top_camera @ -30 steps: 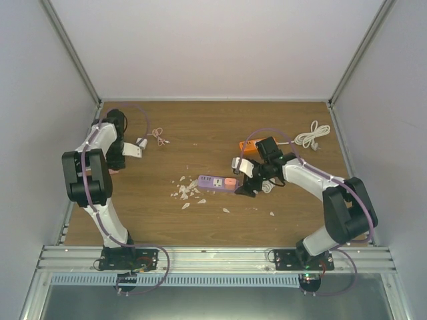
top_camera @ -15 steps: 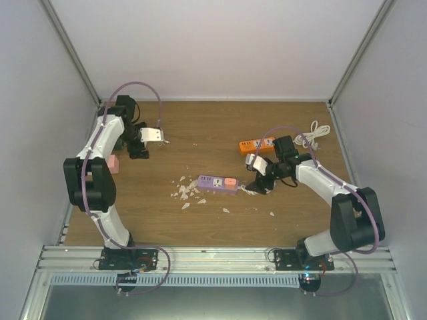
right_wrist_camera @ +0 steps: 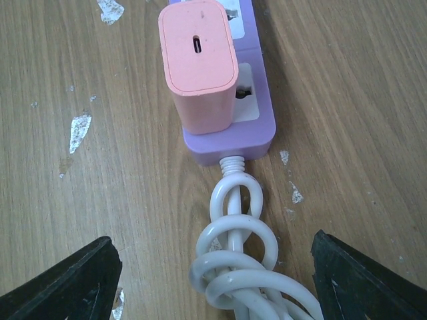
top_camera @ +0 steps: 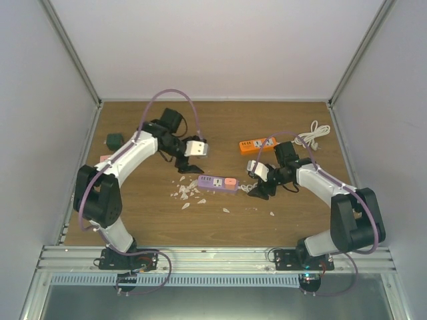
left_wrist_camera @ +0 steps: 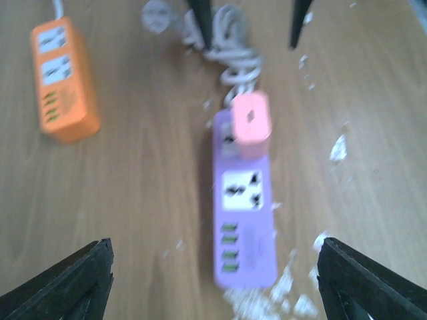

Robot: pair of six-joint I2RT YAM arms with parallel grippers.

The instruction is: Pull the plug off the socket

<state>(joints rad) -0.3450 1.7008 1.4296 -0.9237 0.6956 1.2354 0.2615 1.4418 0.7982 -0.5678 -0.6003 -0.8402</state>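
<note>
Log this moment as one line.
pink square plug: seated in purple power strip | left hand: open | right hand: open, near plug end | nothing gripped

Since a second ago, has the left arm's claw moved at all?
Yes. The left claw has swung right, away from the left edge of the table and toward the purple power strip, which has stayed put.

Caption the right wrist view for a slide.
Open right hand facing pink plug seated in purple power strip, white cord coiled nearby.
</note>
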